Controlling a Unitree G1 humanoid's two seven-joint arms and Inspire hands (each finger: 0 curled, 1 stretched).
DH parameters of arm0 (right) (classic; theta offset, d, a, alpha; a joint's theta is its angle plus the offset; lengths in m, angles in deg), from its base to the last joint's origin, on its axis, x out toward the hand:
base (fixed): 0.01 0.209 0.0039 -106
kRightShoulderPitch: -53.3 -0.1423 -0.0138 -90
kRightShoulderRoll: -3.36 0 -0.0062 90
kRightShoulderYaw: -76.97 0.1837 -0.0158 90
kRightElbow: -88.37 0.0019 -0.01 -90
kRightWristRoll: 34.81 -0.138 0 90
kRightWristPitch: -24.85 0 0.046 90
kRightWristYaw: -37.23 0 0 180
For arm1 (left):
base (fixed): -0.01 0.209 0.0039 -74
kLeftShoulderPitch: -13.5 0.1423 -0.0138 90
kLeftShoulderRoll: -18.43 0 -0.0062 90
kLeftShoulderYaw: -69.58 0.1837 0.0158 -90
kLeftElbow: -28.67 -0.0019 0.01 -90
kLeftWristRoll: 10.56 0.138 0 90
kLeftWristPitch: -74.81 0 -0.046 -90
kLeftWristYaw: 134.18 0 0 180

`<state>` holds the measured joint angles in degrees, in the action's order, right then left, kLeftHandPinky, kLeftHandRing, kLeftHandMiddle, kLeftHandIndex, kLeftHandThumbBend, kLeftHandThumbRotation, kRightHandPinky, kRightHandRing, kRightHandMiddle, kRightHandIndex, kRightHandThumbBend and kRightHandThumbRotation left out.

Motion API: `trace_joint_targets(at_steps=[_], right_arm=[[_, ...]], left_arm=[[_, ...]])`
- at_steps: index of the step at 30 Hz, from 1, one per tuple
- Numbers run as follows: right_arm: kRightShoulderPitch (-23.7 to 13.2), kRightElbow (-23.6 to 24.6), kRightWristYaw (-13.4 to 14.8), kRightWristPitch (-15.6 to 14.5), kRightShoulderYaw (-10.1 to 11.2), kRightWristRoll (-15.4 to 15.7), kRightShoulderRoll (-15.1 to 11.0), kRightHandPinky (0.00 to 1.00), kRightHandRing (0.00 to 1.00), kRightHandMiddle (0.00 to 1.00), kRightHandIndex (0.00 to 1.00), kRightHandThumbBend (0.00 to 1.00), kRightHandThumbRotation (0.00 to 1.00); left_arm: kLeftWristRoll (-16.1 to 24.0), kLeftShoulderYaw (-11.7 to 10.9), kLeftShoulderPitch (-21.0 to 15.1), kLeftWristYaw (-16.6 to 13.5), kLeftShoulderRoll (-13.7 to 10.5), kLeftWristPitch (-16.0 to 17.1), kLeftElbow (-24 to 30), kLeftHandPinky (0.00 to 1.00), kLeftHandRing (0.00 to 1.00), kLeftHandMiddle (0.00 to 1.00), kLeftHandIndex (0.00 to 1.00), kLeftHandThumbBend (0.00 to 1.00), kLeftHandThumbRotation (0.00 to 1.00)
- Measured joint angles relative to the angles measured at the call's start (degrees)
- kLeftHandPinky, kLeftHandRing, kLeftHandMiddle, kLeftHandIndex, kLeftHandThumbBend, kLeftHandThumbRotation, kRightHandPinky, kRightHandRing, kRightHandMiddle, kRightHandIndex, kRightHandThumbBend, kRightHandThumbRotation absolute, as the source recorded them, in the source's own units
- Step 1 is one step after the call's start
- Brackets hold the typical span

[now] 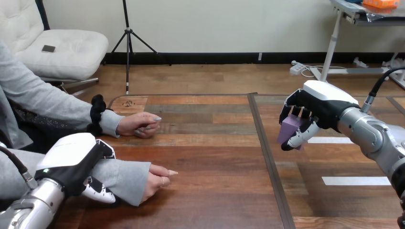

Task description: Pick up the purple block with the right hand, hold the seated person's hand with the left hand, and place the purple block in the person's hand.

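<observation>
The right hand point(319, 106) hangs above the surface point(215, 191) at the right, its fingers and thumb curled round the purple block point(288, 128). The left hand point(71, 157), low at the left, clasps the person's wrist point(128, 179), well apart from the block.

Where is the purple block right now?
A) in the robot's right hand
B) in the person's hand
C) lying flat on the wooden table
A: the purple block is pinched between the curled fingers and thumb of the right hand, held up above the wooden table at the view's right, well apart from the person.
</observation>
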<state>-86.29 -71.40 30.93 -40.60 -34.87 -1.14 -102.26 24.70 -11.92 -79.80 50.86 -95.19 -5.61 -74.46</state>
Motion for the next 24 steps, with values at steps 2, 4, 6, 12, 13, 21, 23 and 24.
trace_joint_targets(at_steps=[2,4,6,12,13,21,23,24], right_arm=[[0.0,0.0,0.0,0.0,0.0,0.0,0.0,0.39,0.45,0.49,0.46,0.74,0.0],[0.0,0.0,0.0,0.0,0.0,0.0,0.0,0.39,0.45,0.49,0.46,0.74,0.0],[0.0,0.0,0.0,0.0,0.0,0.0,0.0,0.39,0.45,0.48,0.46,0.74,0.0],[0.0,0.0,0.0,0.0,0.0,0.0,0.0,0.36,0.43,0.47,0.46,0.75,0.0],[0.0,0.0,0.0,0.0,0.0,0.0,0.0,0.36,0.42,0.46,0.46,0.75,0.0],[0.0,0.0,0.02,0.01,0.0,0.05,0.0,0.37,0.43,0.47,0.46,0.75,0.0],[0.0,0.0,0.02,0.01,0.0,0.05,0.0,0.37,0.43,0.48,0.46,0.75,0.0],[0.0,0.0,0.02,0.01,0.0,0.05,0.0,0.37,0.43,0.48,0.46,0.75,0.0]], left_arm=[[-0.05,-0.22,0.31,0.13,0.0,-0.26,0.72,0.29,0.34,0.36,0.36,0.78,0.0],[-0.05,-0.4,0.71,0.33,0.0,-0.73,1.58,0.28,0.33,0.36,0.36,0.78,0.0],[-0.05,-0.53,1.05,0.49,0.0,-1.02,2.27,0.27,0.33,0.36,0.36,0.78,0.0],[-0.05,-0.77,1.7,0.54,0.0,-1.26,3.51,0.26,0.31,0.35,0.36,0.78,0.0],[-0.05,-0.81,1.78,0.55,0.0,-1.26,3.69,0.26,0.31,0.35,0.36,0.78,0.0],[-0.65,-1.51,2.4,0.71,0.0,-1.26,5.2,0.25,0.3,0.34,0.35,0.77,0.0],[-0.69,-1.68,2.45,0.71,0.0,-1.26,5.58,0.24,0.3,0.33,0.34,0.78,0.0],[-0.7,-1.78,2.46,0.68,0.01,-1.24,5.8,0.24,0.29,0.33,0.34,0.78,0.0]])
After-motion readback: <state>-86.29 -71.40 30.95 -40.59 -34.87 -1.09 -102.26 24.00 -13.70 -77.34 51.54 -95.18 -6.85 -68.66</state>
